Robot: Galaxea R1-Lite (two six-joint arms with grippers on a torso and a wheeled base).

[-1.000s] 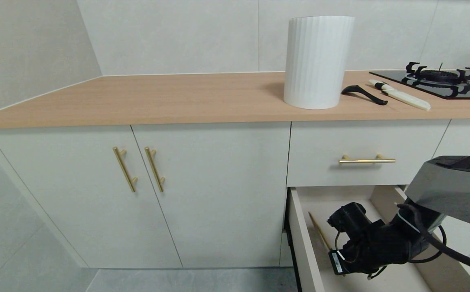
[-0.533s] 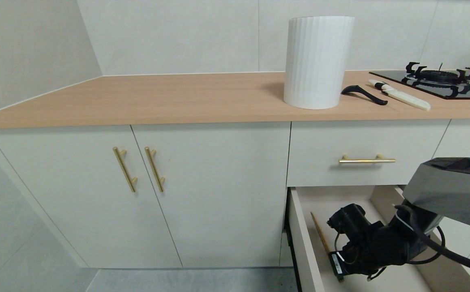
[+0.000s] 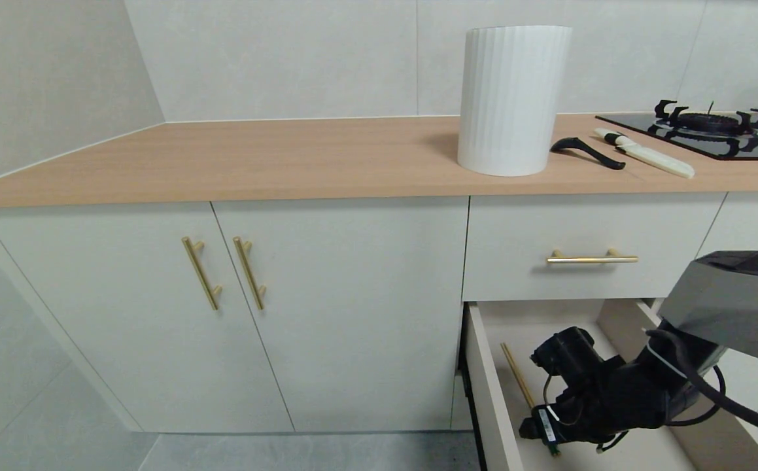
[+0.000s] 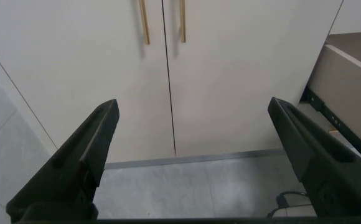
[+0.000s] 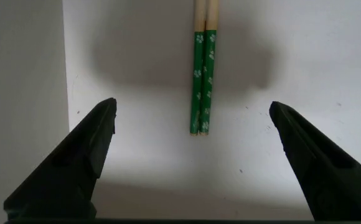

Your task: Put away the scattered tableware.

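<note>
chopsticks (image 5: 202,68) | flat in drawer (image 3: 486,366) | below spread right pincer (image 5: 193,112), not touching

On the counter (image 3: 254,157) a canister (image 3: 513,98) stands, with a utensil (image 3: 588,152) just to its right, then a knife (image 3: 643,153), then the stove (image 3: 712,134) farthest right. Under the counter, double doors (image 3: 326,307) sit left of a closed drawer (image 3: 588,229); below that, an open drawer (image 3: 486,386) (pulled out) holds chopsticks (image 3: 517,374) near its left wall, with the right gripper (image 5: 193,106) above them.
</note>
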